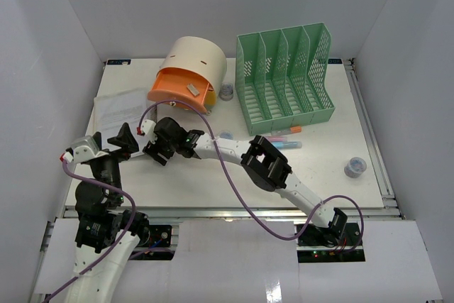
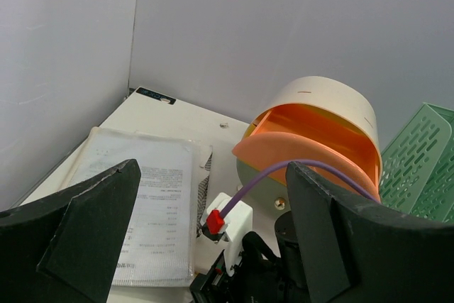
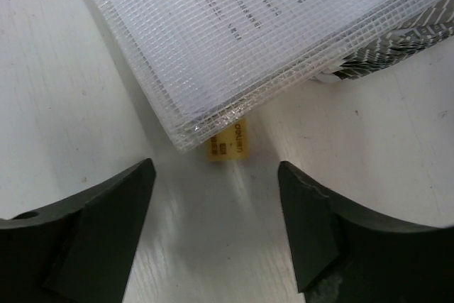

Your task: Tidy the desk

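**Pouch corner between my right fingers**

The desk (image 1: 340, 133) fills the middle of the overhead view, a white slab between grey walls. I judge it stiff, heavy and smooth: nothing to grip, only a surface that things slide over. A green file rack (image 1: 284, 76) stands upright at its upper right. A cream cabinet with its orange drawer open stands just left of the rack. Along the left edge lies a mesh pouch (image 1: 120, 108) of papers. It looks light, floppy and slick, so I reckon it is best pinched at a corner. My right pincer (image 3: 216, 168) hangs over one corner of it, wide apart, holding nothing. My left pincer (image 2: 213, 168) is wide and empty too. Pens (image 1: 284, 140) lie below the rack, with a tape roll (image 1: 355, 167) at lower right. A yellow tag (image 3: 228, 149) pokes out from under the pouch corner.
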